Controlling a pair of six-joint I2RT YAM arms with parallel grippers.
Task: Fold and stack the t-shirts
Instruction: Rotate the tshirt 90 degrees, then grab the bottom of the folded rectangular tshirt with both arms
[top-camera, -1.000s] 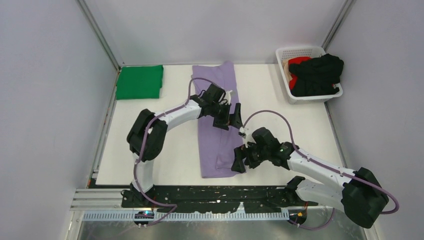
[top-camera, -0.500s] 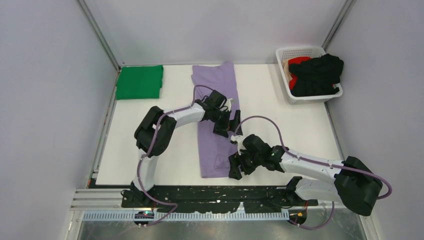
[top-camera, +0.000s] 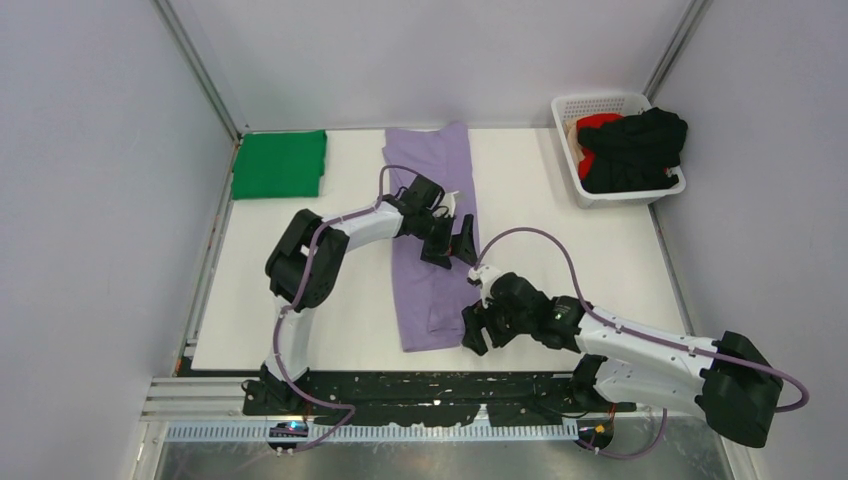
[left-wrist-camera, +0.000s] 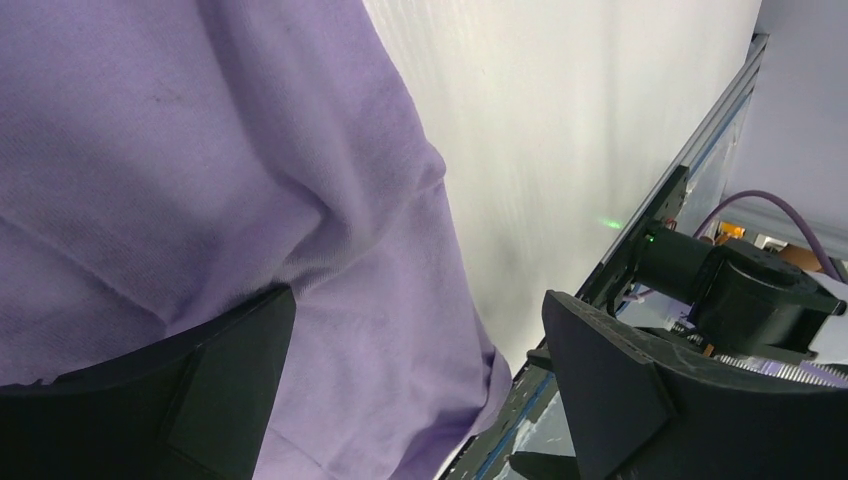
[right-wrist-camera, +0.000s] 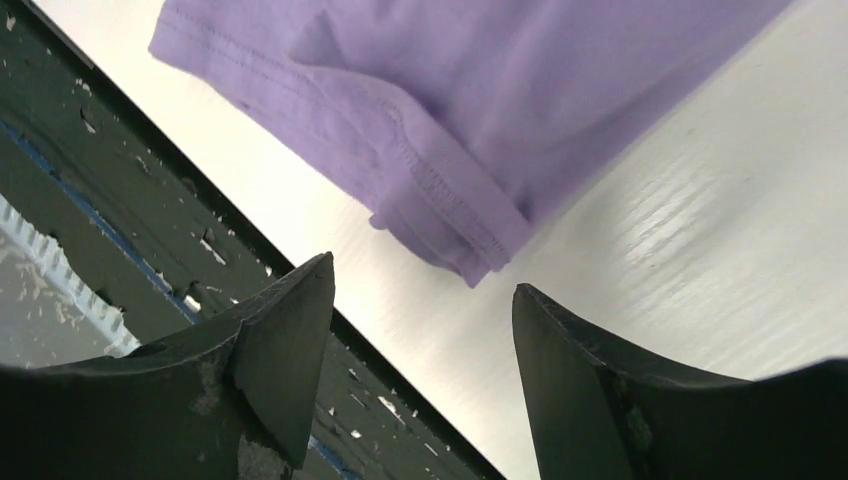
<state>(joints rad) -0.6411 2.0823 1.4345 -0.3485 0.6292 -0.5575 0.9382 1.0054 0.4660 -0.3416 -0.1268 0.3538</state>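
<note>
The lavender t-shirt (top-camera: 432, 200) lies as a long narrow strip down the middle of the table. My left gripper (top-camera: 455, 250) is open over the strip's right edge at mid-length; the cloth (left-wrist-camera: 250, 180) fills the left wrist view between the fingers. My right gripper (top-camera: 470, 335) is open and empty just above the strip's near right corner, whose hemmed folded corner (right-wrist-camera: 440, 200) shows in the right wrist view. A folded green t-shirt (top-camera: 279, 164) lies at the far left. Black (top-camera: 635, 148) and red (top-camera: 597, 125) t-shirts lie heaped in the basket.
The white perforated basket (top-camera: 620, 194) stands at the far right corner. The table's near edge and dark mounting rail (right-wrist-camera: 120, 190) run right under my right gripper. Grey walls close in the table on three sides.
My right gripper has stayed at the lavender strip's near right corner. My left gripper shifted slightly along the strip's right edge. The cloth's near part has shifted slightly left and away from the table's near edge.
</note>
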